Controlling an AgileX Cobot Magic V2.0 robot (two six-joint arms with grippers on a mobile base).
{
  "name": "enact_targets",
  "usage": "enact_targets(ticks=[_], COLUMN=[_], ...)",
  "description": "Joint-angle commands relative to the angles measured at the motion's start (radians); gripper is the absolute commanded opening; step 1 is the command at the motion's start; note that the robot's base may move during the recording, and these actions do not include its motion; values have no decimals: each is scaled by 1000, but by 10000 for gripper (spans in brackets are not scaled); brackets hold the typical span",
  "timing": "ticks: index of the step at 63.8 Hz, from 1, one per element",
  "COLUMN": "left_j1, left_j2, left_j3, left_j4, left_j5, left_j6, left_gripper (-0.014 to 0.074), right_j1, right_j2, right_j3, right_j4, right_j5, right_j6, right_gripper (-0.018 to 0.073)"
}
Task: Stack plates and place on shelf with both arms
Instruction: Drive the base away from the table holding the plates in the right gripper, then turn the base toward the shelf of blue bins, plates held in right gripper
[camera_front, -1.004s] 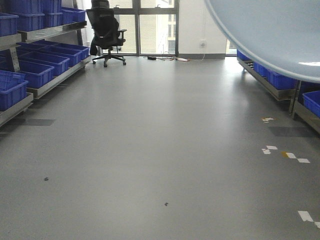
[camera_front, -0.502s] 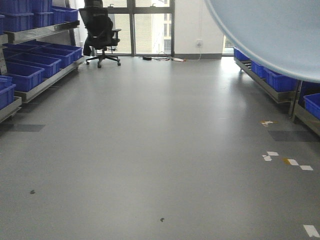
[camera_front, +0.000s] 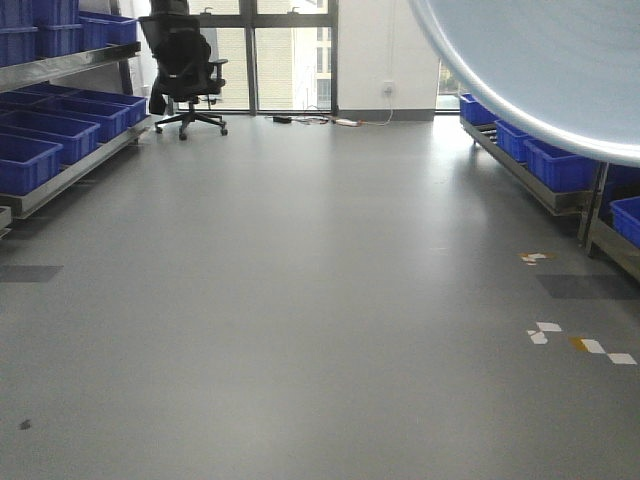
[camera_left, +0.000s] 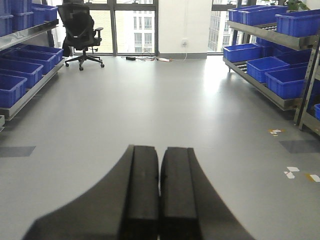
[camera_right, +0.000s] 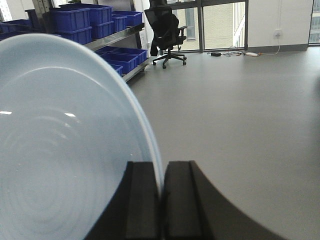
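My right gripper (camera_right: 161, 175) is shut on the rim of a pale blue-white plate (camera_right: 65, 150), held on edge and filling the left of the right wrist view. The same plate (camera_front: 545, 70) fills the top right corner of the front view, held in the air. I cannot tell whether it is one plate or two stacked. My left gripper (camera_left: 160, 165) is shut and empty, its two black fingers pressed together above the floor. Steel rack tiers (camera_left: 260, 85) with blue crates stand along both walls.
Open grey floor (camera_front: 300, 280) stretches ahead to glass doors. Racks with blue crates (camera_front: 40, 140) line the left and right (camera_front: 545, 160) sides. A black office chair (camera_front: 185, 60) stands at the far left by the windows. Tape marks (camera_front: 580, 345) lie on the floor at right.
The view has turned to the right and moved: the left rack and chair slid leftward, the floor marks shifted down. The plate stays in the same corner of the view.
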Motion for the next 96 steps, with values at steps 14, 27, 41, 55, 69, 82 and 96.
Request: enact_targets(ticks=[14, 27, 41, 55, 69, 82, 96], left_j1=[-1, -1, -1, -1, -1, -1, -1], left_j2=[7, 7, 7, 7, 7, 7, 7], left_j3=[-29, -29, -29, -29, -29, -29, -29], left_j4=[-2, -2, -2, -2, -2, -2, -2], left_j5=[-79, -79, -79, -79, -79, -79, -79], left_j6=[-2, -2, -2, -2, -2, -2, -2], left_gripper=[80, 80, 80, 80, 80, 80, 80], right_j1=[-6, -6, -6, -6, -6, -6, -6], right_j2=[1, 1, 1, 1, 1, 1, 1], right_j3=[-30, -30, -30, -30, -30, -30, -30], right_j4=[-3, -3, -3, -3, -3, -3, -3], right_j5=[-105, -105, -105, -105, -105, -105, -105], right_j6=[0, 0, 0, 0, 0, 0, 0], right_gripper=[48, 48, 48, 48, 48, 48, 48])
